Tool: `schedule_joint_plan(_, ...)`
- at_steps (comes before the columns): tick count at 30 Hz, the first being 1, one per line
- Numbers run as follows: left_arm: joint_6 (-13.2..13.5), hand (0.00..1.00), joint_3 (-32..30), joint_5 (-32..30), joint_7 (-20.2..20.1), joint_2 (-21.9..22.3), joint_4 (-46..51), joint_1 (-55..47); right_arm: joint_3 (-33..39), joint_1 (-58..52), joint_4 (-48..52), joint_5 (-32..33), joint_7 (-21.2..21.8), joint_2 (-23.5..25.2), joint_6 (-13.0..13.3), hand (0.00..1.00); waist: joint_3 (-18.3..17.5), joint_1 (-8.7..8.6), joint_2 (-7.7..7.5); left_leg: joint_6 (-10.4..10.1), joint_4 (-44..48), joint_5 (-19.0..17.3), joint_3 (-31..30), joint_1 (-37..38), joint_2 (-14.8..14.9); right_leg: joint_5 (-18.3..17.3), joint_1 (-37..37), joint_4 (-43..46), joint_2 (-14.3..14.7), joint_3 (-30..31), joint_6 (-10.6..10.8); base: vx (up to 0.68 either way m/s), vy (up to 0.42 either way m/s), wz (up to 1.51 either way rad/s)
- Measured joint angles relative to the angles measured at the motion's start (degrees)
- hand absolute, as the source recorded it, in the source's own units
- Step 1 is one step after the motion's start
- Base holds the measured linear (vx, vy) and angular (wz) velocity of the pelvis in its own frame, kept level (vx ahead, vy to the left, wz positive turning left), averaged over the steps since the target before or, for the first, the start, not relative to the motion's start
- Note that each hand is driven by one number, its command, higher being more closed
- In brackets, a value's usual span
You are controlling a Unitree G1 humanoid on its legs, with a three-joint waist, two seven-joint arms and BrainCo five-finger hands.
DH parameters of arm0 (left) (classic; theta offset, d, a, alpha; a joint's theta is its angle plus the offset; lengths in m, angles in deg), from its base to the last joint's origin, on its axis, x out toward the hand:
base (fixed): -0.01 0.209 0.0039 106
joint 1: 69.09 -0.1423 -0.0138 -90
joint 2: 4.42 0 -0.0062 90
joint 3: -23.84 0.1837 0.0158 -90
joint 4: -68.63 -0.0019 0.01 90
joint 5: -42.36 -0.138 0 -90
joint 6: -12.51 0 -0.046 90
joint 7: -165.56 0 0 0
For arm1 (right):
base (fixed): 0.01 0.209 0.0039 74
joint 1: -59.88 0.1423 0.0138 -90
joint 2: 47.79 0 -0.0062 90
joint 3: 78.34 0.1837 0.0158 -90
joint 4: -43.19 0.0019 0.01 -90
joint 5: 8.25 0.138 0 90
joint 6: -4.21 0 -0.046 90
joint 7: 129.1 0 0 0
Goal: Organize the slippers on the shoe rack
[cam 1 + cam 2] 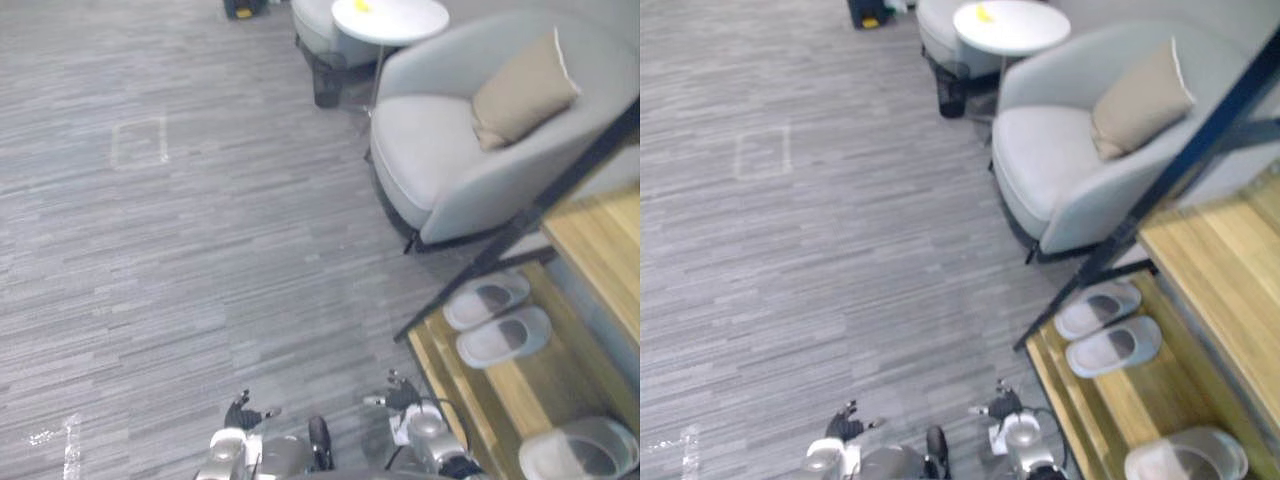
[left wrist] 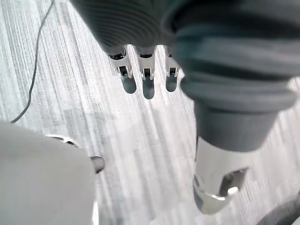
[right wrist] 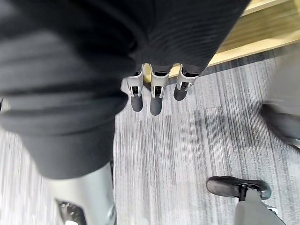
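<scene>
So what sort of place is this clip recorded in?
Probably a lounge or entry corner of a home or office: a grey armchair with a cushion, a round white side table near it, and a wooden shoe rack with grey slippers on its lower shelf.

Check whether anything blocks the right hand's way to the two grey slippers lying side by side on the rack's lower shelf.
Nothing visible lies between them. The right hand, fingers straight, hangs over the floor by the lower shelf. The rack's black slanting bar rises close beside the grey slippers, so a reach should likely stay on its near side.
</scene>
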Motion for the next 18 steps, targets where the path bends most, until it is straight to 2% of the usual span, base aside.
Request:
schedule_joint_plan(1,0.0,0.00,0.0,0.0,0.0,0.0,-0.1,0.0,-0.1,0.1,0.0,0.0,0.0,0.0,0.0,0.00,0.0,-0.02,0.05,-0.1,-0.2,0.1,-0.9,0.2,0.0,0.1,-0.9,-2.6,1.0,0.4,0.1,0.19,0.017,0.83)
schedule_joint_plan(2,0.0,0.00,0.0,0.0,0.0,0.0,-0.5,0.3,-0.3,0.4,0.0,0.0,0.0,0.1,0.1,0.00,0.0,-0.13,0.05,-0.1,-0.4,0.0,-3.6,0.5,0.1,1.3,-2.9,-10.8,4.0,2.7,0.7,0.24,-0.004,0.96)
schedule_joint_plan(3,0.0,0.00,-0.2,0.0,0.0,0.0,-0.7,0.5,-0.6,0.6,0.0,0.0,0.0,0.1,0.1,0.00,0.0,-0.10,-0.02,-0.3,-1.1,0.2,-5.4,1.0,0.0,4.0,-4.4,-17.4,6.3,5.7,1.1,0.34,-0.030,1.31)
schedule_joint_plan(4,0.0,0.00,-0.9,0.0,0.0,0.1,-0.8,0.6,-1.3,0.7,0.1,0.0,0.0,0.3,0.1,0.00,-0.2,-0.18,-0.44,-0.5,-2.4,0.3,-8.1,2.2,-0.2,8.9,-5.1,-26.0,8.9,10.5,2.5,0.39,-0.064,1.33)
schedule_joint_plan(5,0.0,0.00,-1.9,0.0,0.0,0.0,-1.0,0.5,-2.2,0.8,0.0,0.0,0.0,0.5,0.1,0.00,-0.2,-0.26,-1.45,-0.9,-2.3,0.1,-10.5,2.6,-0.9,12.1,-5.6,-29.3,9.7,14.0,2.1,0.33,-0.084,1.12)
schedule_joint_plan(7,0.0,0.00,-2.4,0.0,0.1,-0.1,-1.0,0.1,-3.1,0.8,0.0,0.0,0.1,0.7,0.1,0.00,0.0,-0.18,-2.00,-2.3,-1.8,-1.2,-13.3,3.8,-1.2,14.2,-5.5,-29.8,9.9,15.3,0.3,0.38,-0.153,1.09)
schedule_joint_plan(8,0.1,0.00,-2.9,0.0,0.1,-0.2,-0.6,-0.2,-4.6,0.7,-0.3,-0.1,0.3,1.0,0.1,0.00,-0.6,-0.22,-2.93,-2.9,2.2,-4.6,-16.9,3.8,-1.0,15.9,-5.2,-28.7,10.6,13.8,-2.0,0.45,-0.184,1.16)
schedule_joint_plan(9,0.1,0.00,-3.2,0.1,0.1,-0.1,-0.5,-0.2,-4.6,0.7,-0.4,-0.1,0.3,1.2,0.1,0.00,-0.7,-0.13,-3.02,-3.2,3.3,-5.4,-17.3,3.5,-0.9,16.2,-5.0,-28.7,10.9,13.4,-2.5,0.46,-0.196,1.18)
schedule_joint_plan(10,0.2,0.00,-4.9,0.1,0.1,0.1,-0.3,-0.4,-4.7,0.9,-0.6,-0.1,0.6,1.6,0.1,0.00,-1.0,0.20,-3.02,-4.9,9.0,-8.6,-18.4,1.4,-0.4,16.7,-4.0,-29.3,11.6,12.2,-4.5,0.53,-0.214,1.00)
schedule_joint_plan(11,0.1,0.00,-7.0,0.4,0.0,0.9,0.1,0.0,-6.0,1.8,-1.0,0.0,0.7,1.4,0.0,0.00,-0.8,0.19,-1.81,-6.4,25.9,-10.2,-13.9,-6.9,2.4,14.9,-1.3,-31.4,13.2,8.9,-5.1,0.50,-0.215,0.94)
schedule_joint_plan(12,0.1,0.00,-7.3,0.6,0.0,1.0,0.2,0.0,-6.4,1.9,-1.0,0.0,0.7,1.2,0.0,0.00,-0.7,0.23,-1.65,-6.4,27.9,-10.2,-12.9,-8.0,3.0,14.9,-0.8,-32.0,13.4,8.5,-5.2,0.43,-0.173,0.83)
schedule_joint_plan(13,0.1,0.00,-8.9,0.8,0.0,1.3,1.2,0.0,-7.7,2.4,-0.9,0.1,0.7,0.9,0.0,0.00,-0.1,0.43,-0.63,-8.0,39.7,-9.0,-8.0,-12.5,6.8,14.7,2.4,-34.2,15.3,7.0,-5.7,0.36,-0.161,0.32)
schedule_joint_plan(14,0.2,0.00,-9.3,1.8,0.0,1.7,2.1,0.0,-8.8,3.1,-1.0,0.2,0.6,0.6,0.0,0.00,0.3,1.60,0.07,-7.5,47.0,-9.5,-3.3,-15.7,11.5,14.0,4.9,-35.3,16.9,6.2,-6.7,0.45,-0.184,0.30)
schedule_joint_plan(15,0.3,0.00,-9.5,2.5,0.1,1.5,2.5,0.6,-8.9,3.7,-1.1,0.5,0.1,0.7,0.0,0.00,1.0,2.70,-0.13,-6.6,51.2,-10.6,0.3,-17.5,15.6,12.7,7.9,-36.1,17.6,5.4,-7.3,0.43,-0.181,0.24)
schedule_joint_plan(16,0.3,0.00,-9.6,2.6,0.0,1.4,2.6,1.4,-8.8,4.2,-1.1,0.5,-0.2,0.7,0.1,0.00,1.7,2.74,-0.84,-6.9,51.3,-11.4,1.3,-19.2,16.9,11.8,10.1,-36.8,17.4,4.5,-6.9,0.40,-0.151,0.35)
schedule_joint_plan(18,1.1,0.00,-10.3,2.8,0.0,0.9,3.6,2.0,-8.3,5.4,-1.1,0.7,-0.7,0.5,0.2,0.00,2.6,3.15,-2.37,-8.2,45.9,-12.2,2.0,-22.1,17.0,10.4,12.9,-37.8,15.8,2.7,-6.0,0.37,-0.077,0.43)
